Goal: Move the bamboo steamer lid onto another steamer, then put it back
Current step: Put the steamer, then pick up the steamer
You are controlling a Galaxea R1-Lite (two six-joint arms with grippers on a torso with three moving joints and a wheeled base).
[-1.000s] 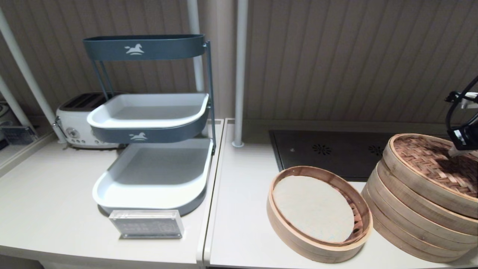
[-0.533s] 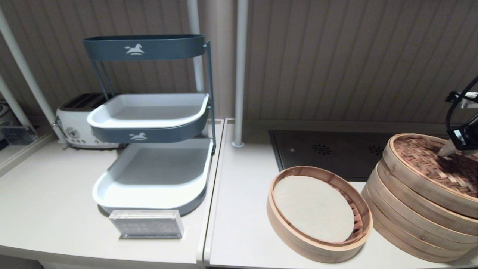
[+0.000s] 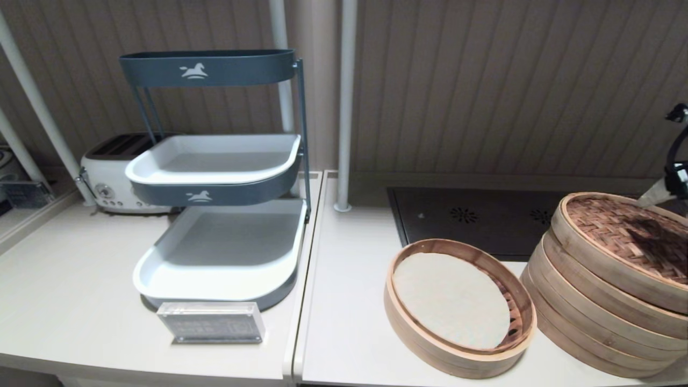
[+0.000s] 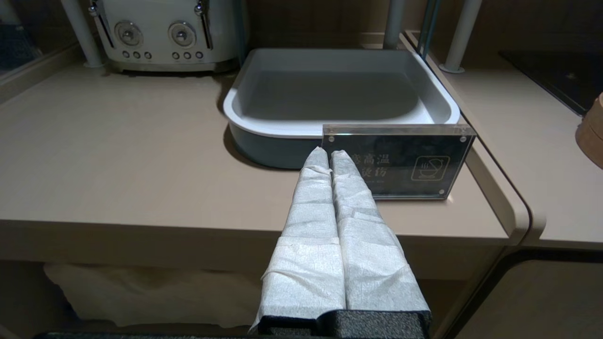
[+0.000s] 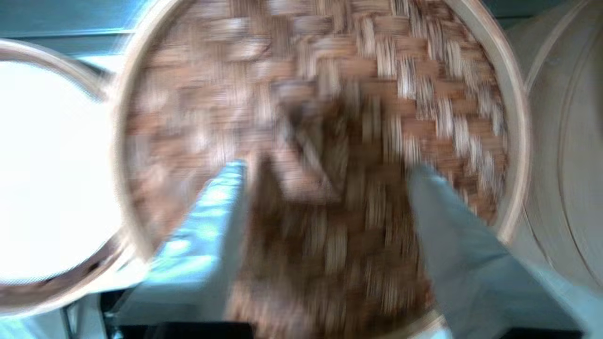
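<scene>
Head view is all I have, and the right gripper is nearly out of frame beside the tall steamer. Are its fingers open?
Observer: Yes. The right wrist view shows the right gripper open, fingers spread over the woven top of the bamboo steamer lid, not gripping it.
Operator: And the left arm? I can't see it at all.
Observer: The left gripper is shut and parked in front of the counter edge, pointing at the clear sign.
</scene>
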